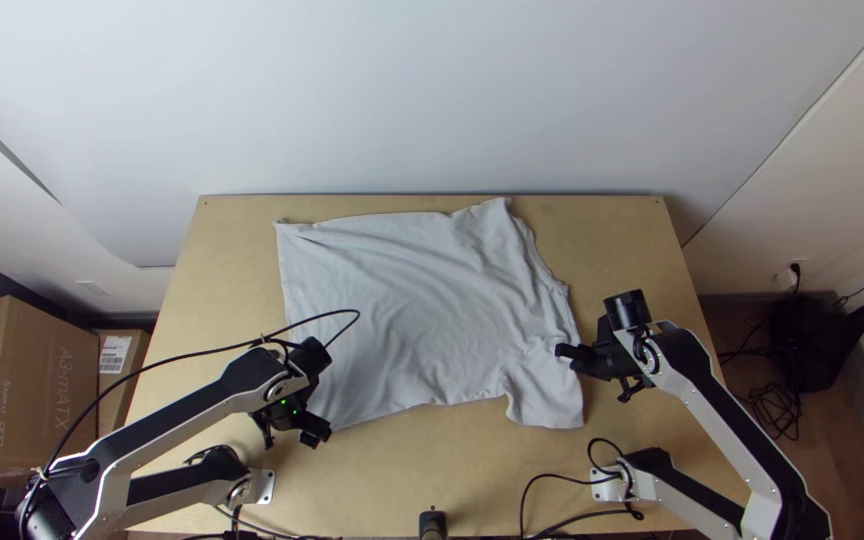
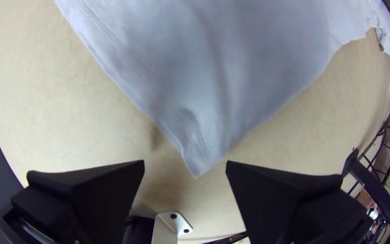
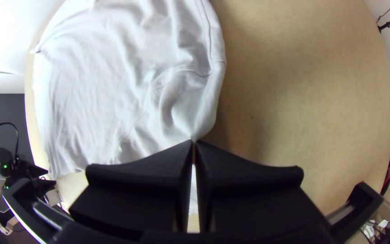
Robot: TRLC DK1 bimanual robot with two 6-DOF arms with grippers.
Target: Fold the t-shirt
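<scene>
Worktop (image 1: 632, 240): lies under both hands and extends beyond them on the far side.

T-shirt (image 1: 412, 300): on the worktop between the two hands, spread, unfolded, lightly rumpled. Its near sleeve (image 1: 547, 400) lies just beside the right hand, on the near side.

Containers: larger cardboard box (image 1: 37, 390), off the worktop, outward of the left hand; smaller box (image 1: 122, 355) next to it. Contents of both: cannot tell.

Right hand (image 3: 193, 142): fingers together, clamped on the shirt's edge by the sleeve.

Left hand (image 2: 185, 165): fingers apart, nothing clamped. The near hem corner (image 2: 198, 158) lies between them.

Step in hand (judged): taking the second grip for a first fold. Recommended: keep the right hand's pinch steady, set the left fingers low astride the corner, close on all layers, then check the hold. Next, raise both hands together, tension the near side gently, carry it evenly toward the far side. Risks: corner slipping out or one layer missed; uneven pull would skew the fold.
</scene>
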